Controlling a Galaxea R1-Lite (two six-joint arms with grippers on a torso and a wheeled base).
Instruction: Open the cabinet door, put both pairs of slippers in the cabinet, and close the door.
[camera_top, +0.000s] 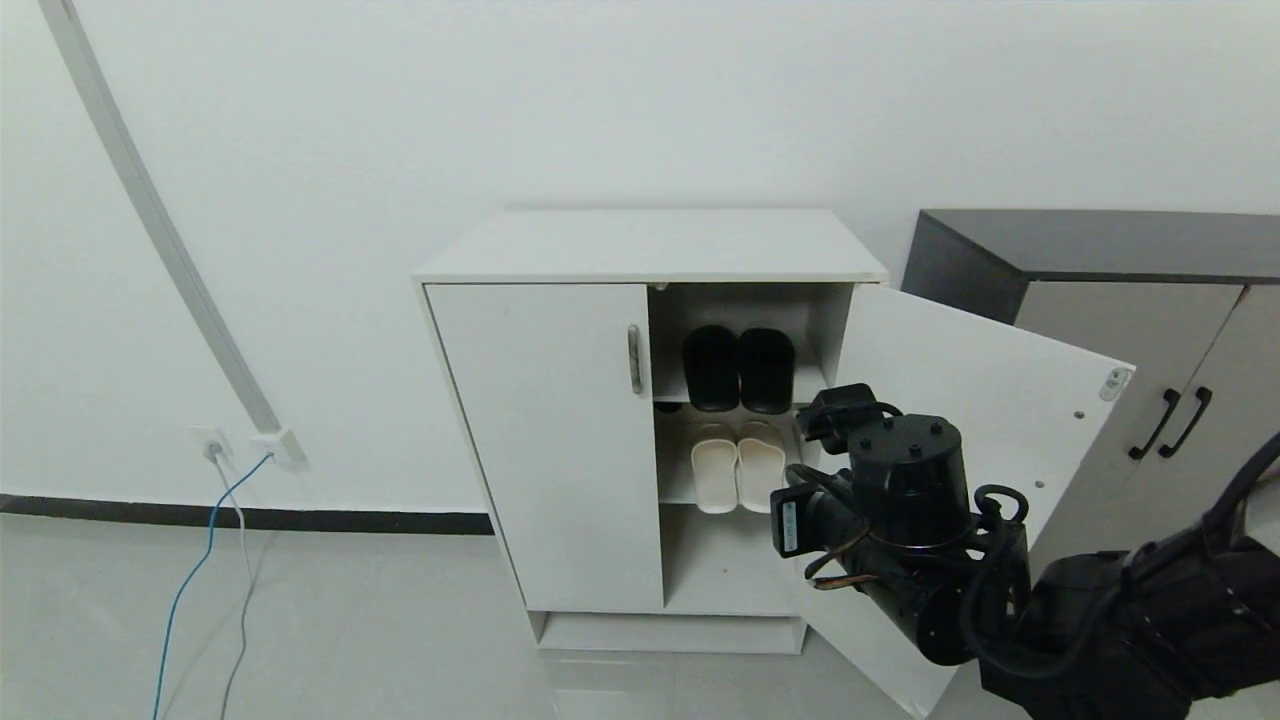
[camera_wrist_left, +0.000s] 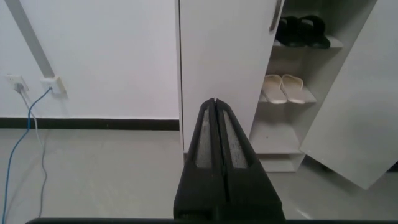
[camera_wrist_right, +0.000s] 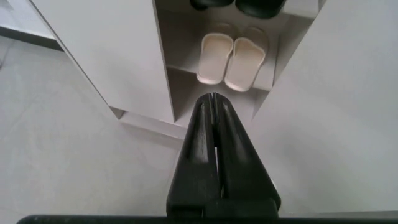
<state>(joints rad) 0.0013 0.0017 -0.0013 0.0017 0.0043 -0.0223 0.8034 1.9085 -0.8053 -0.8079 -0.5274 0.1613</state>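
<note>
The white cabinet (camera_top: 650, 245) has its left door (camera_top: 545, 440) closed and its right door (camera_top: 980, 400) swung open. A black pair of slippers (camera_top: 738, 368) lies on the upper shelf, and a cream pair of slippers (camera_top: 738, 465) on the middle shelf. My right arm (camera_top: 900, 500) hangs in front of the open side, close to the open door's inner face. My right gripper (camera_wrist_right: 213, 96) is shut on nothing, just below the cream pair (camera_wrist_right: 229, 55). Farther back, my left gripper (camera_wrist_left: 214, 101) is shut and empty, in line with the closed door (camera_wrist_left: 224, 56).
A dark grey cabinet (camera_top: 1120, 300) with two black handles stands right of the open door. A wall socket (camera_top: 210, 440) with blue and white cables is at the left. Bare floor (camera_top: 350, 620) stretches in front and left of the cabinet.
</note>
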